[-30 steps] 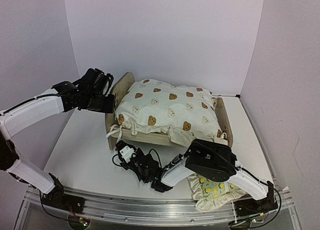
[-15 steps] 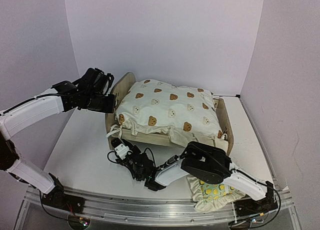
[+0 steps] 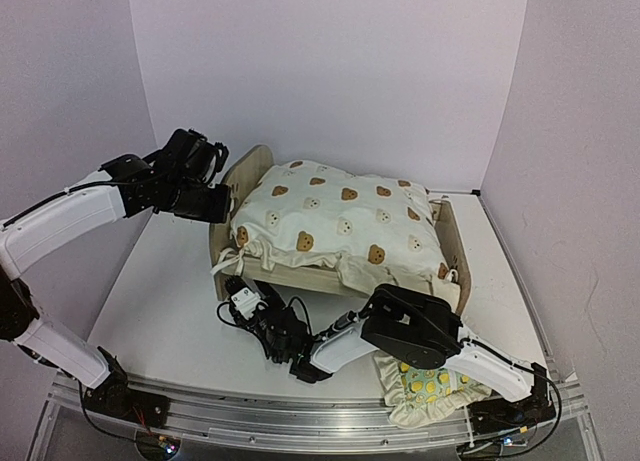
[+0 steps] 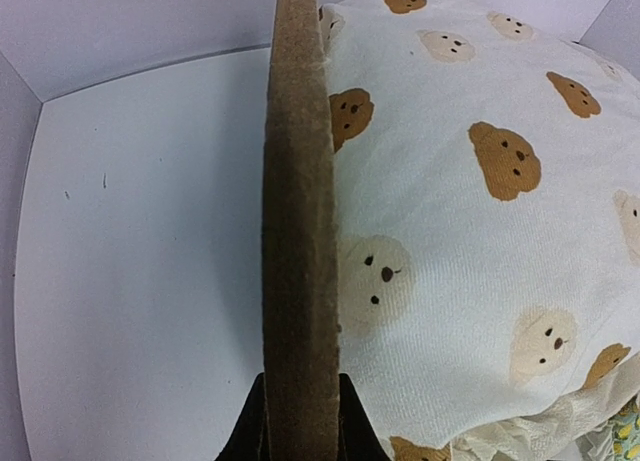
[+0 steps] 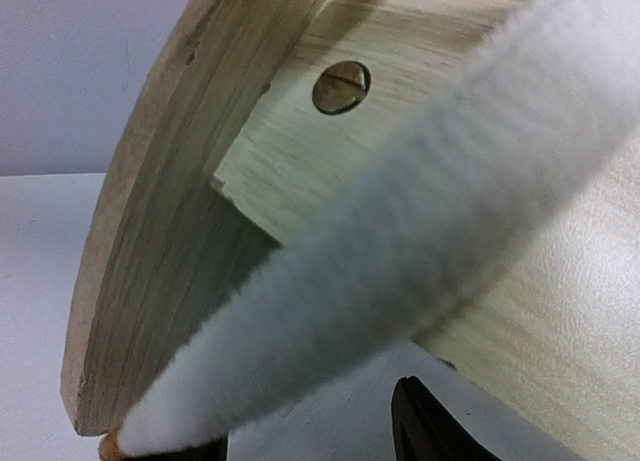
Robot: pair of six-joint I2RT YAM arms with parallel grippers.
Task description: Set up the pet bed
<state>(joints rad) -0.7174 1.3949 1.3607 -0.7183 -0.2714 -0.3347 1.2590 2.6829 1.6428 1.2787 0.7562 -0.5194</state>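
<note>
Top external shows the pet bed on the worktop, cushion on it. Its headboard is clamped by the left tool. The right tool, jaws apart, sits by a loose tie at the near left corner. Tying seems underway; next, grip that tie.

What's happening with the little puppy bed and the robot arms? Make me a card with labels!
Bed: the pet bed stands on the table.
On the bed: the bear cushion lies on top, puffy.
Left arm: the left gripper is shut on the headboard edge.
Right arm: the right gripper is open, low at the bed's near corner, with a white tie dangling in front of its camera.
Off the bed: the lemon pillow sits on the table, partly under the right arm.
</note>
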